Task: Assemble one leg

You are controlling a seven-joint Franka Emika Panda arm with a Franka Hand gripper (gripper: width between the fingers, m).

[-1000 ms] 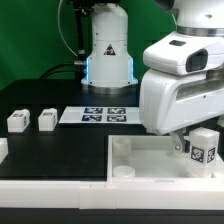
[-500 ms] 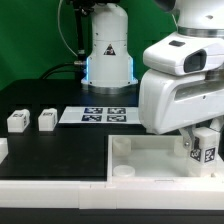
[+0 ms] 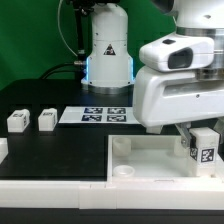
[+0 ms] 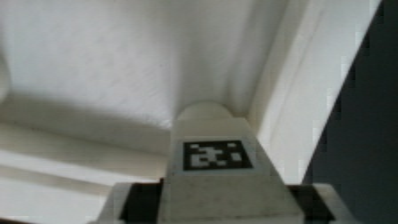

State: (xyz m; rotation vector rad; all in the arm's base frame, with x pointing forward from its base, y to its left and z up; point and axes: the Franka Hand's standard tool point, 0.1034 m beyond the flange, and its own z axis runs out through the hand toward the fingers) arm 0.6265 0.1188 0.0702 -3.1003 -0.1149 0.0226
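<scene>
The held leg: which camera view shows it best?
The wrist view: the leg fills the centre, tag facing the camera, above the tabletop. The exterior view shows nearly all of it under the hand.

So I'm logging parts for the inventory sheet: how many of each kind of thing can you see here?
Legs: 4, namely three loose on the table and one at the gripper, a finger visible beside it in the exterior view.
Tabletop tray: 1
Marker board: 1
White part cut off at the exterior view's left edge: 1, kind unclear
Total: 7
</scene>
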